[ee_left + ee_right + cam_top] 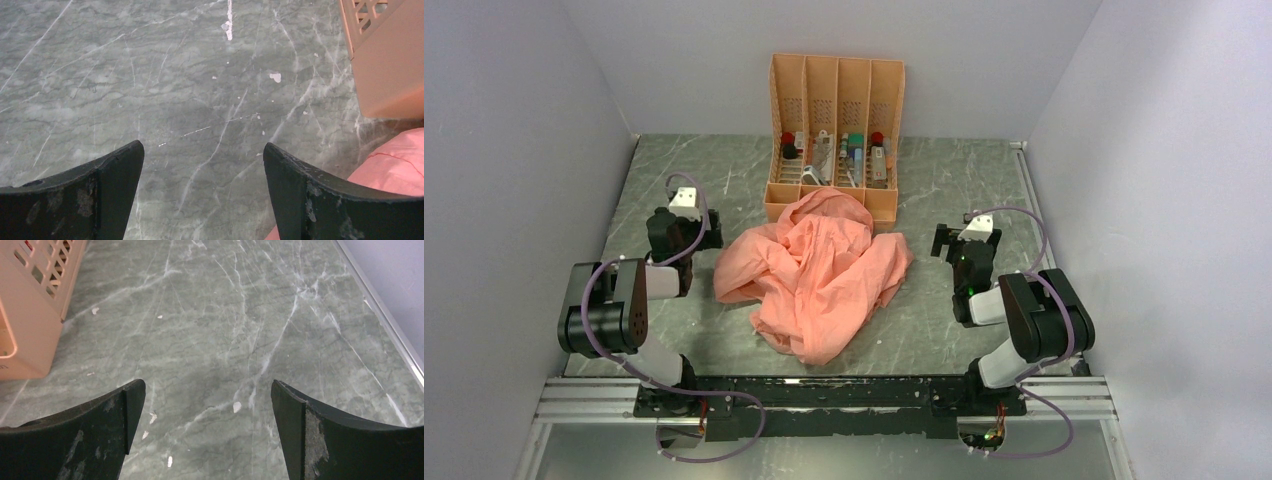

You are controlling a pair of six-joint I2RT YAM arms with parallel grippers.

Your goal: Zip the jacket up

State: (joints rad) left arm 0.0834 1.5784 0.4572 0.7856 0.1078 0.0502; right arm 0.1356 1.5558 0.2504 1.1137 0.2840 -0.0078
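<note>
Jacket (814, 270) crumpled in a heap at the middle of the table (984, 190), its far edge touching the front of the orange rack (834, 130); no zipper track or slider can be made out among the folds. Left gripper (202, 150) and right gripper (207, 387) hover over bare tabletop on either side of the heap, each with its fingers spread apart and nothing between them. The step in hand is judged to be the first approach. The garment probably needs spreading flat, front up, before any zipping. Each gripper is therefore best brought in low to pinch a single outer layer at an edge or sleeve and draw it outward, away from the rack. Thin fabric is likely to slip, or to drag the whole pile along. The top view alone shows the entire heap, both arms and the small items (854, 150) standing in the rack's slots. The left wrist view adds a close look at a pink fold just beside the finger at the right of that view, and at a lower wall of the rack. The right wrist view shows only a rack corner and marbled surface, with no fabric in frame.
</note>
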